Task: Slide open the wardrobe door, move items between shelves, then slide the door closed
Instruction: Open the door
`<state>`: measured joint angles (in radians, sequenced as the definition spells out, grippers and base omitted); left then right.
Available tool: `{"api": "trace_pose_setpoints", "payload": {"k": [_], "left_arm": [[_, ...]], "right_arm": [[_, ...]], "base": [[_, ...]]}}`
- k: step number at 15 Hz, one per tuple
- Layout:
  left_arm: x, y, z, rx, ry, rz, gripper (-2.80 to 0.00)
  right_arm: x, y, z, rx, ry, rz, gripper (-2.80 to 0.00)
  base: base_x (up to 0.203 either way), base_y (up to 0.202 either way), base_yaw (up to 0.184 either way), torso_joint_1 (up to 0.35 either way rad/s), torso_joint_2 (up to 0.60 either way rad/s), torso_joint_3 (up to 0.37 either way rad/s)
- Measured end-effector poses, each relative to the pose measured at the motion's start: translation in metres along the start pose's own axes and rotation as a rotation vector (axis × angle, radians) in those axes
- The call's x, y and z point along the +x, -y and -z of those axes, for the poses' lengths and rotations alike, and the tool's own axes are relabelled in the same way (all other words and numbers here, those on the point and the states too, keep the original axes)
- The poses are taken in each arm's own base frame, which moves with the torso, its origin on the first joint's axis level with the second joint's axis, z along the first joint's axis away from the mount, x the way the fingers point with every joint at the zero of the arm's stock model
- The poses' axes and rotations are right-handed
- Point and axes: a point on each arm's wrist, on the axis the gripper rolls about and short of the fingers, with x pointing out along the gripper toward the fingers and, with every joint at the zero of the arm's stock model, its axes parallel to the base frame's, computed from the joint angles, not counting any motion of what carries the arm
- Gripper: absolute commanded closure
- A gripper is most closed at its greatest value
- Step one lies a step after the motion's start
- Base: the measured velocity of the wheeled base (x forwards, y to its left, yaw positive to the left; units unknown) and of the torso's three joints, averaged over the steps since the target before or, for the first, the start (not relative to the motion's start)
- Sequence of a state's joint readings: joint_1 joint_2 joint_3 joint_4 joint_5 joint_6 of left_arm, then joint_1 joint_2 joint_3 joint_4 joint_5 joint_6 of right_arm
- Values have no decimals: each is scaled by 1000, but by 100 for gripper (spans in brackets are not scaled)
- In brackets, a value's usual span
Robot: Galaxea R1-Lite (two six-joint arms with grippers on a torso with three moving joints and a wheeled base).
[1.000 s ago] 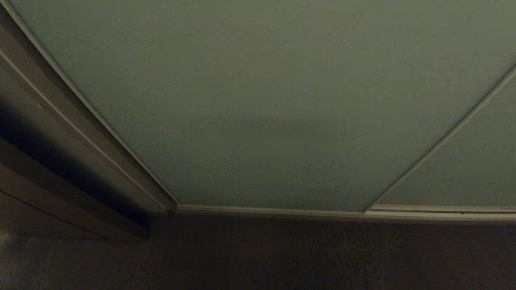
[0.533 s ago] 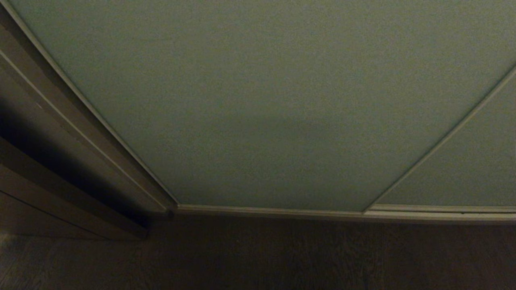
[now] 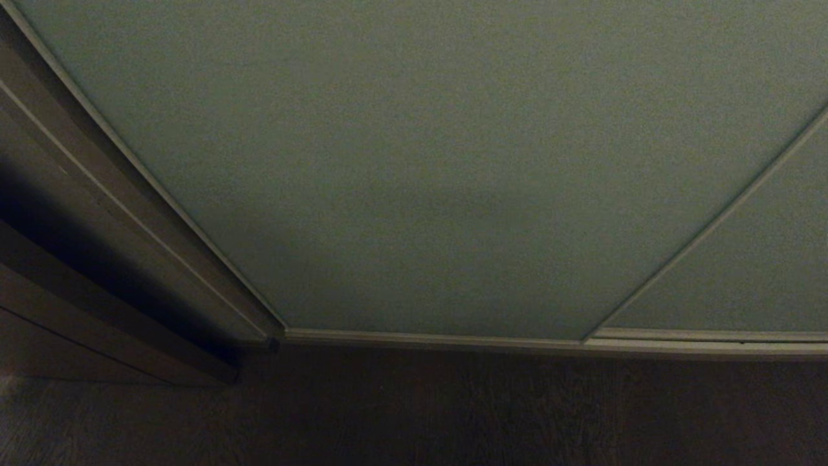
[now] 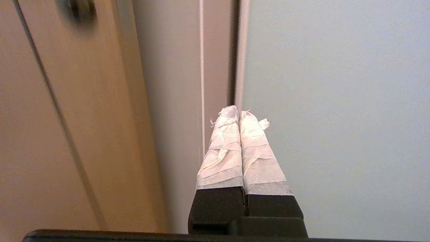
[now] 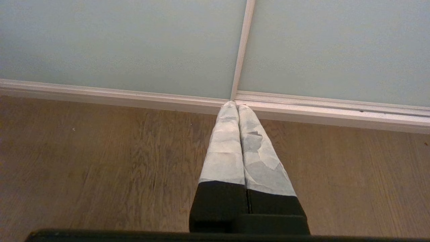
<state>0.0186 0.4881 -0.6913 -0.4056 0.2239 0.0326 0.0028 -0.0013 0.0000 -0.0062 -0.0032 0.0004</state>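
Across the earlier head views and this one nothing had shifted: the camera had kept its place, the door had stayed shut, and neither arm had entered that view.

At the far left stood the dark brown wooden frame [image 3: 97,213], with a deep shadowed gap beside it. Next came the slim pale metal edge [image 3: 152,188] of the sliding wardrobe door [image 3: 420,162], whose matte grey-green panel filled most of the head view. Further right a second pale strip [image 3: 711,223] marked where the panel met its neighbour, and a pale bottom rail [image 3: 440,338] ran along the wooden floor [image 3: 453,414].

The left gripper [image 4: 239,112] was pressed closed, its taped fingers [image 4: 225,148] together and holding nothing. In the left wrist view its tips pointed at the seam where the door's metal edge [image 4: 241,50] met the frame. That edge ran long and upright, so the door lay straight ahead of the pincer, the panel to one side of the tips and the frame to the other. Whether the tips touched the edge could not be told.

The right gripper [image 5: 238,105] was likewise closed and empty, aimed low at the rail [image 5: 117,95] near the junction of the two panels. The left arm was judged the nearer to the door's opening edge. The door's free travel seemed to lie rightward, away from the frame. The items and shelves were hidden behind the closed panel.
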Motion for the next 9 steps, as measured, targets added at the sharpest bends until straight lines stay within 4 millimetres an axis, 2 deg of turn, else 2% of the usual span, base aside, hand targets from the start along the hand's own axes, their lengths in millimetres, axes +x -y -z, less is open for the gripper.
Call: {"api": "trace_pose_setpoints", "payload": {"k": [1,5,9], "left_arm": [[16,3,-7,-2,45,-24,0],[73,12,-12,-11,101,-128,0],[125,13,-4,-20,35,-92,0]], "right_arm": [[0,0,0,0,0,0,0],[0,0,0,0,0,0,0],[0,0,0,0,-1,0,0]], "base": [[0,0,0,0,0,0],[0,0,0,0,0,0],[0,0,0,0,0,0]]}}
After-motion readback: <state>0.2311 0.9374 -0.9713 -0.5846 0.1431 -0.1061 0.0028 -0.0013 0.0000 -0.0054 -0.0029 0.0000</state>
